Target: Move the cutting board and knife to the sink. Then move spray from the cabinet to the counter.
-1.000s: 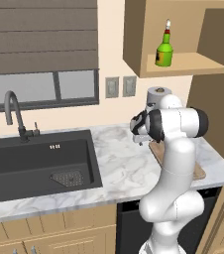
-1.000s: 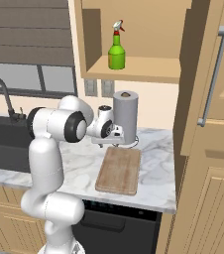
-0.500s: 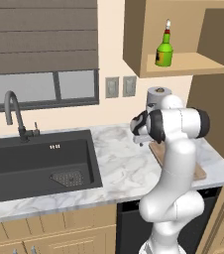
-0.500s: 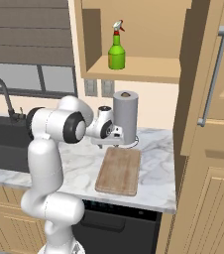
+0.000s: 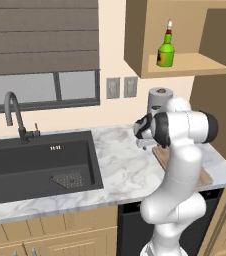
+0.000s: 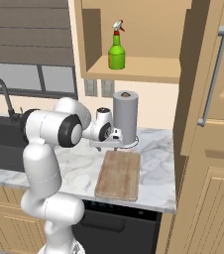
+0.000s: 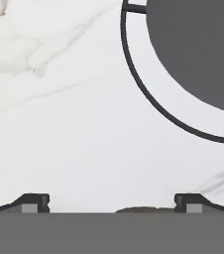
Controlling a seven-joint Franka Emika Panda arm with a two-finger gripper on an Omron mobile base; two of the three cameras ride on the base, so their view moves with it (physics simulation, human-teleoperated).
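The light-brown cutting board (image 6: pixel 119 173) lies flat on the white marble counter (image 6: pixel 154 151), in front of the paper towel roll. In the left base view my arm covers most of the board (image 5: pixel 203 176). My gripper (image 6: pixel 109 145) points down over the counter just behind the board's far edge, open, with nothing between its fingers. The hand view has the two fingertips (image 7: pixel 32 203) wide apart over bare marble, and a sliver of the board (image 7: pixel 142 210) shows at the bottom. The green spray (image 6: pixel 116 50) stands in the cabinet niche (image 6: pixel 148 74). The black sink (image 5: pixel 35 160) is at the left. The knife is out of view.
A tall grey paper towel roll (image 6: pixel 125 116) stands on a ringed base (image 7: pixel 134 74) right behind my gripper. The gooseneck faucet (image 5: pixel 14 112) rises behind the sink. A tall panelled cabinet door with a bar handle (image 6: pixel 212 79) borders the counter on the right.
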